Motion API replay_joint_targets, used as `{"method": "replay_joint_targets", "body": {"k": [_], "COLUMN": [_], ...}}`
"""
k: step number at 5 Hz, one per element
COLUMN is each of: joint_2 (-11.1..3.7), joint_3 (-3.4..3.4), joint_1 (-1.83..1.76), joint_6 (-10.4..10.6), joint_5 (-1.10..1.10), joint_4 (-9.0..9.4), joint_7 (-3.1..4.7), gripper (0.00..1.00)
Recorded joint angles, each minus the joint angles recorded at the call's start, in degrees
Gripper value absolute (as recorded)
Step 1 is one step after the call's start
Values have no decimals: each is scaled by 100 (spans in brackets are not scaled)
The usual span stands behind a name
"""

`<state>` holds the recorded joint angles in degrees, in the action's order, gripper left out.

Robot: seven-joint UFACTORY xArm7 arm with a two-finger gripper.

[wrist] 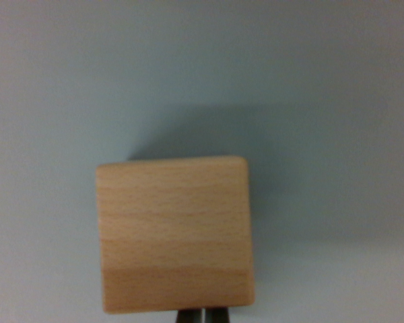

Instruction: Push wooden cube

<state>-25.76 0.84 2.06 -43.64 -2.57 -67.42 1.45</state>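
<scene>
wooden cube (174, 232), gripper (203, 315) mostly cropped

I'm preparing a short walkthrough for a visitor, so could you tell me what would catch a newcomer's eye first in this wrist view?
The wooden cube dominates, filling the lower centre of the wrist view on a plain pale grey surface. Just below it, at the bottom edge, the dark fingers peek in close together, right at the cube's near face. A soft shadow spreads behind the cube, toward the top and the wrist view's right.

Hand (203, 316) mostly cut off by bottom edge, at cube's near side.
</scene>
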Motion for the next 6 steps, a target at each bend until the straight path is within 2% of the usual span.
{"method": "replay_joint_targets", "body": {"k": [1, 2, 3, 4, 5, 6], "joint_2": [-153, -153, -288, -288, -400, -400], "joint_3": [1, 1, 1, 1, 1, 1], "joint_1": [-4, -4, -7, -7, -10, -10], "joint_6": [-86, -86, -162, -162, -225, -225], "joint_5": [1, 1, 2, 2, 3, 3], "joint_4": [-239, -239, -450, -450, -625, -625], "joint_7": [0, 0, 0, 0, 0, 0], "gripper": [100, 100, 100, 100, 100, 100]}}
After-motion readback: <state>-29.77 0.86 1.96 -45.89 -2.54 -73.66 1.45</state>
